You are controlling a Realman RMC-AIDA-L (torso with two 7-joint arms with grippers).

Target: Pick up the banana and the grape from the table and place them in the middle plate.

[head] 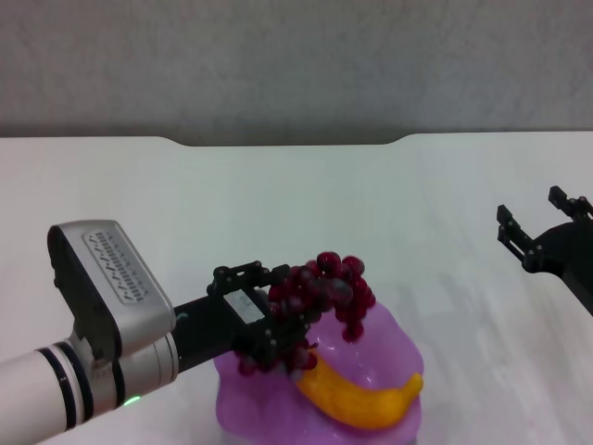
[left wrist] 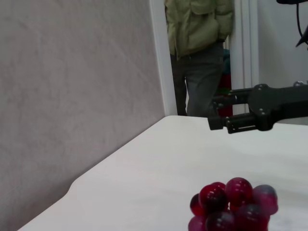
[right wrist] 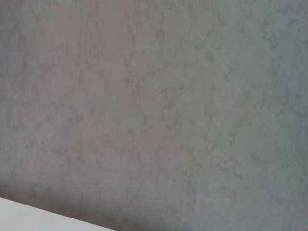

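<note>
Head view: one banana (head: 363, 399) is seen lying in the one middle plate (head: 389, 345) at the table's (head: 278, 204) near edge, and one grape (head: 315, 301) bunch is being released by the left gripper (head: 278, 324) over the plate's left rim; the right gripper (head: 533, 227), fingers spread, is held near the right edge. Left wrist view: grape top and right gripper are recorded. Right wrist view: one grey wall (right wrist: 154, 106) and a bit of the white table are recorded.

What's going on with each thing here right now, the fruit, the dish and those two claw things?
banana: lying in the purple plate.
grape bunch: held over the plate by the left tool.
purple plate: on the table, holding the banana.
left tool: letting go of the grapes.
right tool: open, empty, off to the right above the table.
</note>
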